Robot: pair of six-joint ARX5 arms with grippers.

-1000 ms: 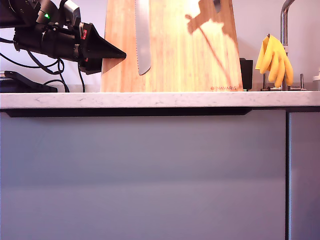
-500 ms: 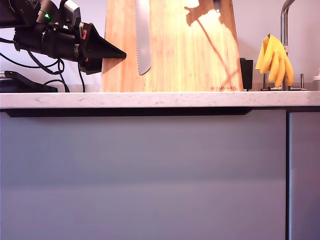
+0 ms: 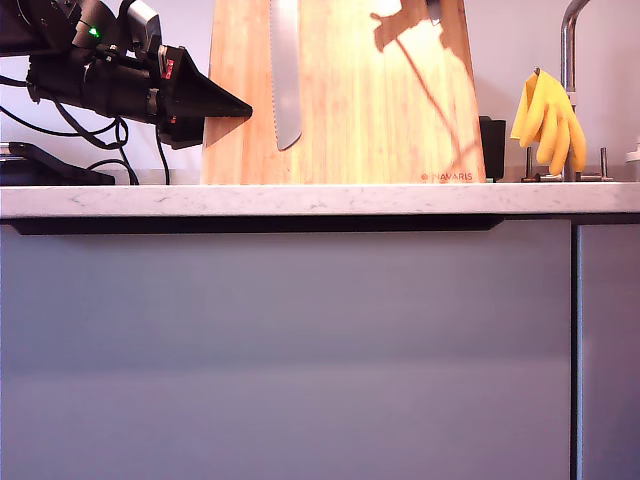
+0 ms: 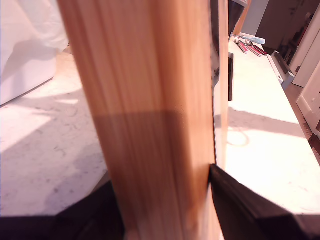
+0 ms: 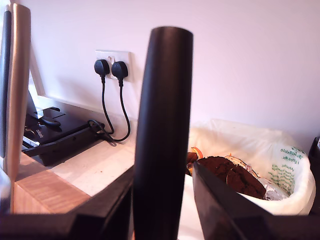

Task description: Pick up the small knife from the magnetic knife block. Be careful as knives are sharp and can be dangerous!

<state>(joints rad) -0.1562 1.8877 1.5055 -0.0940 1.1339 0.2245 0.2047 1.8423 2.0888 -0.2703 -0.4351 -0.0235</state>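
Observation:
The magnetic knife block (image 3: 350, 110) is a broad bamboo slab standing on the worktop, with red lettering low at the exterior view's right. A long serrated blade (image 3: 285, 75) hangs on its face. My first gripper (image 3: 240, 105) reaches in from the exterior view's left. It is shut on the block's edge (image 4: 150, 115), one black finger (image 4: 235, 200) on each face. My second gripper (image 5: 163, 170) is above the block's top, shut on an upright black handle (image 5: 162, 100), apparently the small knife's. The blade is hidden. The exterior view shows only its shadow (image 3: 420, 60) and a dark tip (image 3: 433, 8).
Yellow rubber gloves (image 3: 548, 120) hang by a tap (image 3: 568, 40) at the exterior view's right, with a black box (image 3: 492, 147) behind the block. The second wrist view shows a wall socket with two plugs (image 5: 111, 67) and a bag-lined bin of food waste (image 5: 250, 175).
The arm's shadow on the block moved upward between one second and half a second ago, then stayed put. My first gripper has not moved.

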